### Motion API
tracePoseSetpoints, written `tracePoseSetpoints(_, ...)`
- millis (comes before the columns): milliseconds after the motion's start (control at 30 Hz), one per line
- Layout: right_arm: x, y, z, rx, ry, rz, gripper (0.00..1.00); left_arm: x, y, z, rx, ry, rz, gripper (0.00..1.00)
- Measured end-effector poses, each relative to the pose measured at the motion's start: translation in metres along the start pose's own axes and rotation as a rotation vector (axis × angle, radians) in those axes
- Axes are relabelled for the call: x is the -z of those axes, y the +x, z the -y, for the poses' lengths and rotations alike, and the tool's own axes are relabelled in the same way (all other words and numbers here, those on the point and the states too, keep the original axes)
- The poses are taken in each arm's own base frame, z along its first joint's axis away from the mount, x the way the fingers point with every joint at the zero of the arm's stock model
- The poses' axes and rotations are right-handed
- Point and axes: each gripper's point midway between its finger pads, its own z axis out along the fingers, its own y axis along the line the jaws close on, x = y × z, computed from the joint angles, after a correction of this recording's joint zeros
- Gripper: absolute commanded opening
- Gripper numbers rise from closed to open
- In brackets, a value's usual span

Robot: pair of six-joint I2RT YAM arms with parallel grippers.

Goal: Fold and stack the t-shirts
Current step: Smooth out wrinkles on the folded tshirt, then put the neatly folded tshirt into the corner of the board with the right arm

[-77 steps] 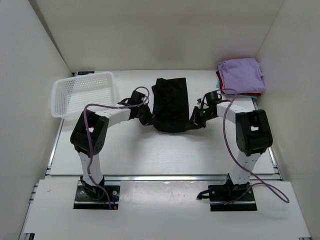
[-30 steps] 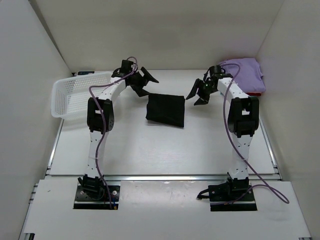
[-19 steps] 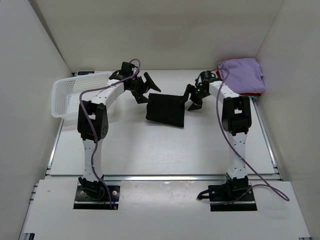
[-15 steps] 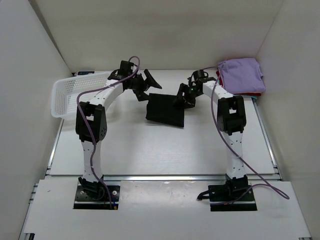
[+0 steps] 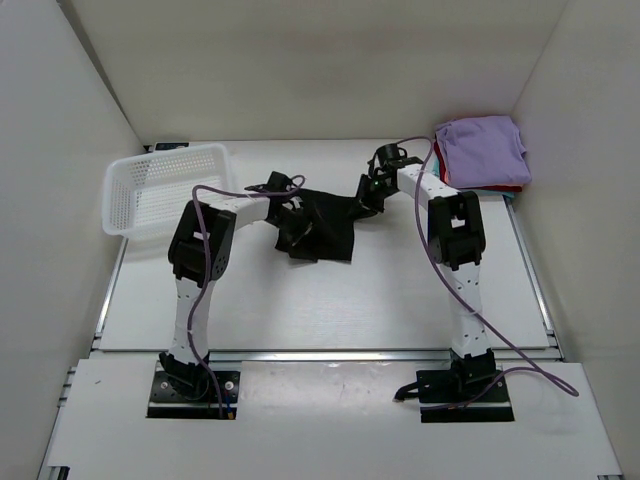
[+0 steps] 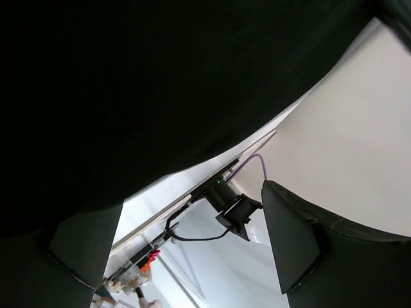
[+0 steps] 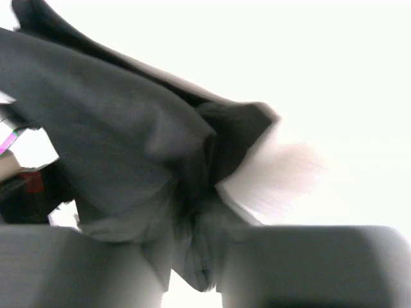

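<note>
The black t-shirt (image 5: 325,222) lies folded and a little rumpled at the table's middle. My right gripper (image 5: 366,196) is at its back right corner, shut on a bunch of the black cloth (image 7: 128,147), which is pinched between the fingers (image 7: 199,256). My left gripper (image 5: 297,228) is low at the shirt's left edge and open. In the left wrist view the black cloth (image 6: 141,83) fills the top, and nothing lies between the spread fingertips (image 6: 292,240). The folded t-shirts (image 5: 482,150), lavender on top over red and teal edges, are stacked at the back right corner.
A white mesh basket (image 5: 165,186) stands at the back left. White walls close in the table on three sides. Both arms reach in over the table's middle from the near edge.
My right gripper has moved left onto the shirt's corner and shut on it. My left gripper has come down from behind the shirt to its left edge. The shirt has shifted and rumpled.
</note>
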Motion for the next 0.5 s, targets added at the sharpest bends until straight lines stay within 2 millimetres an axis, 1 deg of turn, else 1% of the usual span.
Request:
tracePoseSetpoints(33,-0.002,0.0,0.004,-0.012,0.017,-0.004,0.0,0.004,-0.004,0.0,0.011,0.004,0.003,0.99)
tracePoseSetpoints(100,-0.004,0.003,0.005,-0.035,0.012,-0.028,0.0,0.015,-0.019,0.007,0.019,0.032,0.039,0.99)
tracePoseSetpoints(133,-0.003,0.001,0.006,-0.037,0.017,-0.027,0.0,0.02,-0.028,0.014,0.019,0.062,0.059,0.99)
tracePoseSetpoints(267,0.005,-0.013,0.013,-0.018,0.074,-0.006,0.0,0.046,-0.064,0.055,0.029,0.275,0.151,0.99)
tracePoseSetpoints(300,0.008,-0.022,0.015,-0.003,0.093,0.011,0.0,0.055,-0.069,0.063,0.041,0.328,0.167,0.98)
tracePoseSetpoints(367,0.017,-0.041,0.021,0.031,0.134,0.048,0.0,0.072,-0.072,0.075,0.059,0.406,0.18,0.99)
tracePoseSetpoints(433,0.03,-0.066,0.026,0.08,0.177,0.107,0.0,0.086,-0.07,0.084,0.054,0.456,0.182,0.99)
tracePoseSetpoints(500,0.048,-0.088,0.028,0.127,0.216,0.168,0.0,0.097,-0.062,0.089,0.042,0.492,0.173,0.98)
